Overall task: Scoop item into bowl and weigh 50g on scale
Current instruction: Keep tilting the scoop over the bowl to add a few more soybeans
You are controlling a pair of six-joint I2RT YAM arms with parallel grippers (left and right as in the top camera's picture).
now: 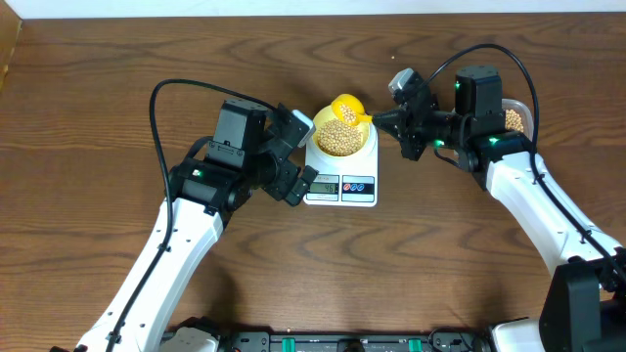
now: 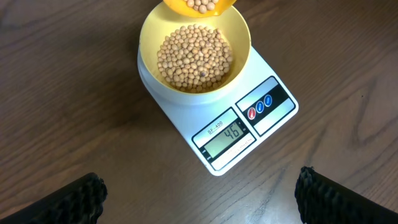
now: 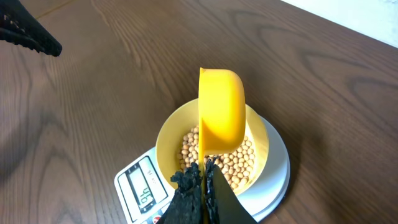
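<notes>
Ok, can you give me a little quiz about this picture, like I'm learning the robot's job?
1. True or false: the bowl sits on the scale.
2. What does the right gripper hold? A) the scoop B) the bowl C) nothing
3. Fill in: the display shows ___.

Key: 1 true; 2 A; 3 46.
</notes>
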